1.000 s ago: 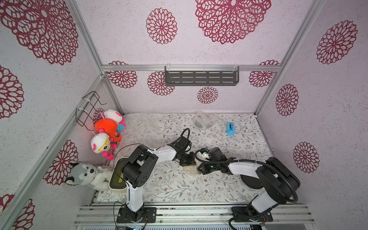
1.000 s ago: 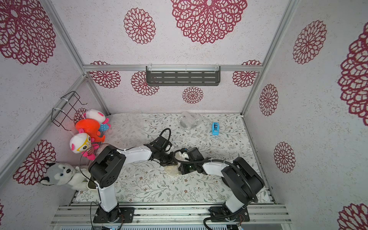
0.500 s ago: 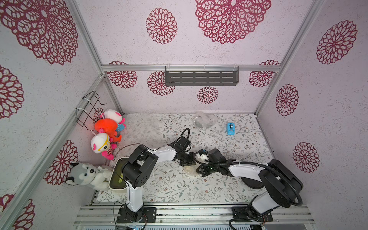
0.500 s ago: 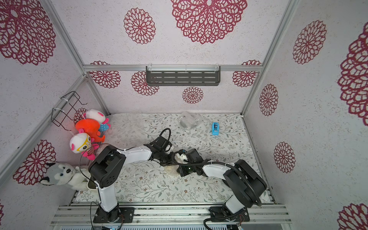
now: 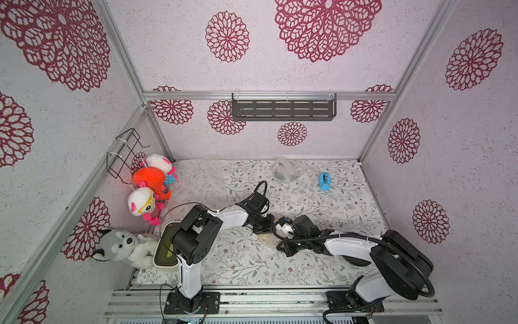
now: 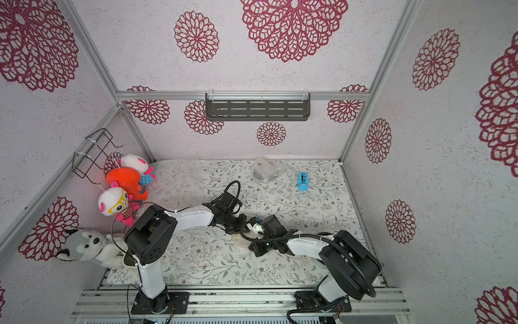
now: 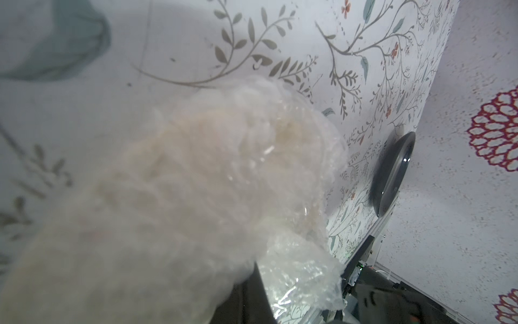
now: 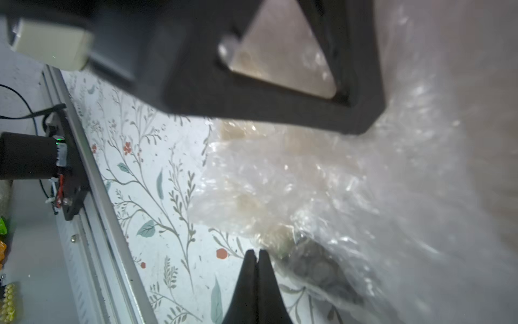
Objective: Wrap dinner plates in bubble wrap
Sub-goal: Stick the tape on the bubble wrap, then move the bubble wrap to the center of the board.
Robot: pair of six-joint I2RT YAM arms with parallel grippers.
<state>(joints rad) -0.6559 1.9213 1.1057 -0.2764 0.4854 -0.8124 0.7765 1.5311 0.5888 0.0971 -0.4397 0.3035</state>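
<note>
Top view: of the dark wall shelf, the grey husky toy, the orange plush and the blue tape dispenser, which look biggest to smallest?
1. dark wall shelf
2. grey husky toy
3. orange plush
4. blue tape dispenser
The shelf hangs nearer the camera, which flatters it.

Mid-table, a wrapped plate (image 5: 265, 240) lies between my left gripper (image 5: 260, 230) behind it and my right gripper (image 5: 283, 248) to its right. Another plate (image 5: 360, 262) lies under my right arm; a tape dispenser (image 5: 325, 181) sits back right.
</note>
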